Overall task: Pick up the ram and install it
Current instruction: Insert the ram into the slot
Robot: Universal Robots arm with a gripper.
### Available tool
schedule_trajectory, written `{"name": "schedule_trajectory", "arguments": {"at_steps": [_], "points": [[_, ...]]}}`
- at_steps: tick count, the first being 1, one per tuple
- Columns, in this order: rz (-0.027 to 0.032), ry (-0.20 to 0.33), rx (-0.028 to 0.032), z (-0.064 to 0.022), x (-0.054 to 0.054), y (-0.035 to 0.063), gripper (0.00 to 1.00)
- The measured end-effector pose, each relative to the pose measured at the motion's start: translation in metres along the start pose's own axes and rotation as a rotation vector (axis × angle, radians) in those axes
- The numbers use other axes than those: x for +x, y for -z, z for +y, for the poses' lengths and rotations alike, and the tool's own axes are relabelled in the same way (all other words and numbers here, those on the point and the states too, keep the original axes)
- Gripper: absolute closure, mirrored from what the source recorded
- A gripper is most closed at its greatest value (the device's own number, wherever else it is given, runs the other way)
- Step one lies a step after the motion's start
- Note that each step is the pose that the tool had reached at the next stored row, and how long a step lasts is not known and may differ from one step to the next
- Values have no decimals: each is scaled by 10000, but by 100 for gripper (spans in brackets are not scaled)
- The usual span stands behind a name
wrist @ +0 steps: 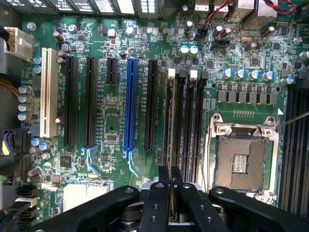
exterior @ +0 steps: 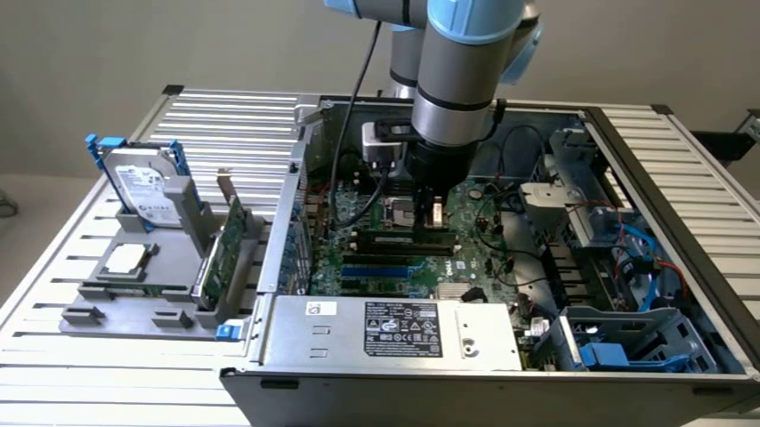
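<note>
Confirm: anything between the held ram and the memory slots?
Nothing visible. The gripper holds the ram directly over the black slots beside the processor socket; no cable or part crosses between them.

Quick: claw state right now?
Claw: closed on the ram, held edge-on above the motherboard slots.

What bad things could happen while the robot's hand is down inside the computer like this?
1. The gripper hangs right over the narrow black memory slots. If it goes down crooked, it might press on the green board instead.
2. The open processor socket sits right beside those slots, so a sideways slip could damage it.
3. The black cable drapes down near the case wall and might snag.
</note>
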State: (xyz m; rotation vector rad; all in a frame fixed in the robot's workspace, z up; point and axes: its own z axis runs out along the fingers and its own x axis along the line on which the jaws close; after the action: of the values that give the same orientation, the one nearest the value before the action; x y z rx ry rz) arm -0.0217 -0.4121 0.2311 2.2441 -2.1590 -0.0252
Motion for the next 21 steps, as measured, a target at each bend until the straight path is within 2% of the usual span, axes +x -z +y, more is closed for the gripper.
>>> {"name": "schedule_trajectory", "arguments": {"at_steps": [2, 7, 21], "points": [[4, -2, 97, 20, -1, -1, 87], [8, -46, 244, 67, -2, -3, 87], [8, -213, 257, 72, 10, -11, 87]]}}
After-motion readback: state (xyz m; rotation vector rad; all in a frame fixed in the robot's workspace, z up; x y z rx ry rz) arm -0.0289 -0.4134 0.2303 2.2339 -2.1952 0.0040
